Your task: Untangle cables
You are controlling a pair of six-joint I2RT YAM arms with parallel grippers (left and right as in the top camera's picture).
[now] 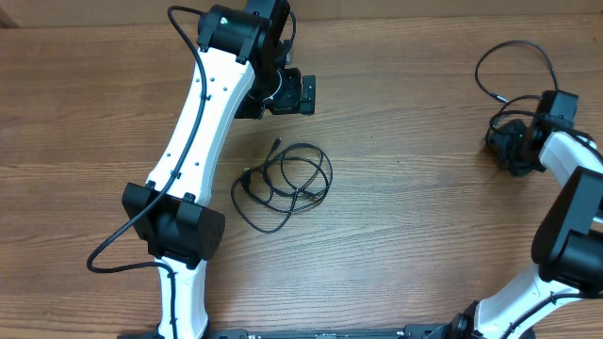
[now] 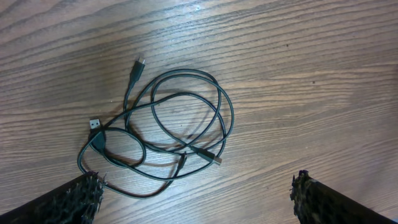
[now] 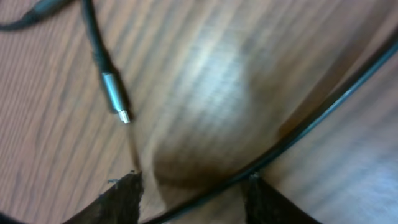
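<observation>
Cables, main: tangled bundle (image 1: 283, 184) lies flat mid-tabletop (image 1: 424, 264), several loops overlapped, plug ends (image 2: 94, 122) sticking out on one side.
Cables, second: separate cord (image 3: 311, 123) is laid in an open loop at the right edge, well apart from the bundle; its silvery plug (image 3: 114, 93) rests on the wood.
Handling, judged: light, limp and thin. No shape would be held once lifted. The smooth jacket is likely to slide through a loose pinch. Neighbouring loops may be dragged along where strands cross.
Hold points, judged: a plug end or the stiffer stretch just behind it is best taken; crossings are to be avoided.
Left gripper (image 2: 196, 186): jaws spread wide, nothing held, poised above the bundle and clear of it.
Right gripper (image 3: 189, 180): jaws partly apart, the gap wider than the cord. The separate cord crosses between the fingertips (image 3: 121, 199). No pinch is seen, and the view is blurred.
Containers: none in view; every cord lies directly on the tabletop.
</observation>
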